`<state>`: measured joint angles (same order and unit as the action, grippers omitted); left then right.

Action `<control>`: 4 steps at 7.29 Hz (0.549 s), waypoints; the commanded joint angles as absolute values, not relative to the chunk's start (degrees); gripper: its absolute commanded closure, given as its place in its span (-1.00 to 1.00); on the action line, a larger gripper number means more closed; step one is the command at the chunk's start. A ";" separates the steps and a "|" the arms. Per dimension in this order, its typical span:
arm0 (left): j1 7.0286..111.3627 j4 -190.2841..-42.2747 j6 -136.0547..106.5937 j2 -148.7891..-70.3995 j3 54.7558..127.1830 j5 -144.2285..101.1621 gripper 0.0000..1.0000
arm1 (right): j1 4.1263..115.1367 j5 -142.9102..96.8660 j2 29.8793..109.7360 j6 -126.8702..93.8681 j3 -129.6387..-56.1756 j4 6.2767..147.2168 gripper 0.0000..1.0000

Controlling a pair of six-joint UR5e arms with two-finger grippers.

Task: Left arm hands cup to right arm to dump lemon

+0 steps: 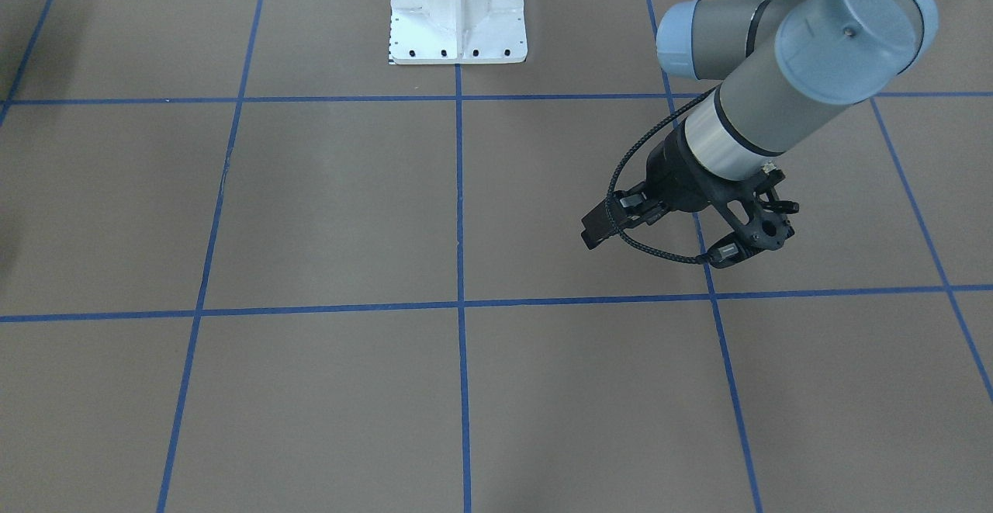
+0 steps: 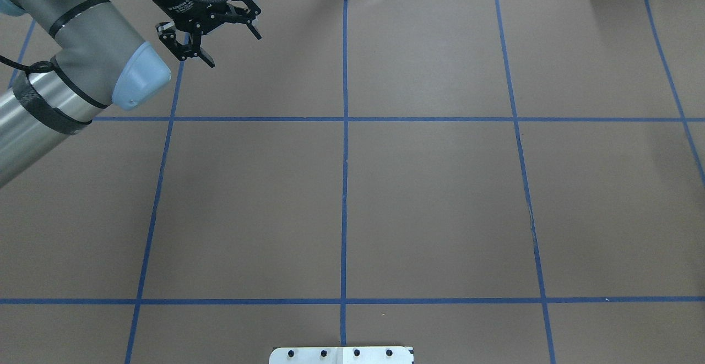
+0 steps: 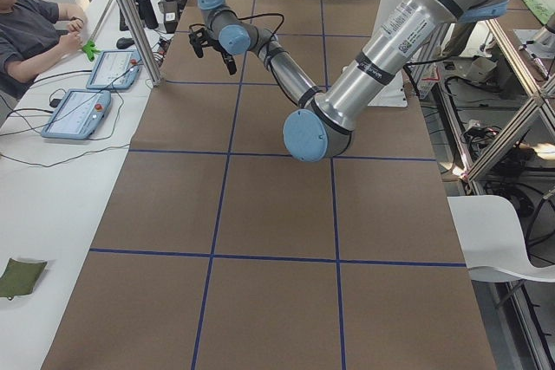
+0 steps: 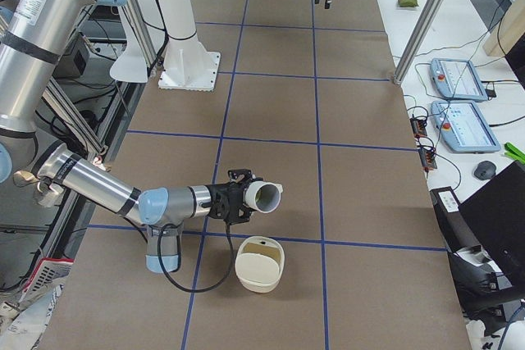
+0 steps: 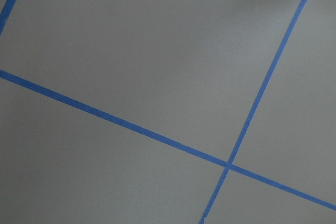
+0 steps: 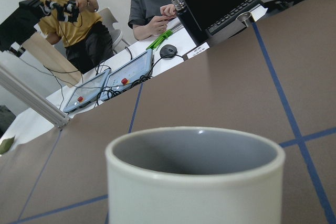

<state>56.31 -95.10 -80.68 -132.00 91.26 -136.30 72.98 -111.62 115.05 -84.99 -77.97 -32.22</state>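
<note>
Glaze likely leaves the small white ceramic mug point(image 6: 194, 192) slick and brittle, best gripped by its wall; my left claw point(image 2: 234, 49) gapes empty, and my right claw point(image 4: 239, 198) is closed on the mug.

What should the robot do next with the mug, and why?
Probably tip the mug a little further, mouth down, over the cream bowl. The right arm holds it only sideways beside the bowl, and I can't see a lemon in either, so it may not have dropped out yet. The left gripper is open, empty and far away.
</note>
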 commanded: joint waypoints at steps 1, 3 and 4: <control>56.77 -95.10 -80.68 -132.01 91.49 -136.32 -1.00 | 75.66 -111.97 112.95 -99.42 -73.05 -36.03 0.87; 57.30 -95.01 -80.68 -132.01 92.11 -136.32 -1.00 | 75.94 -112.24 112.77 -109.97 -72.07 -36.65 0.87; 57.65 -95.01 -80.68 -132.01 92.11 -136.32 -1.00 | 76.02 -112.24 112.42 -117.00 -70.94 -38.65 0.86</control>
<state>57.25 -95.04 -80.68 -132.01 92.01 -136.31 75.82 -112.19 112.81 -108.28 -72.10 -36.82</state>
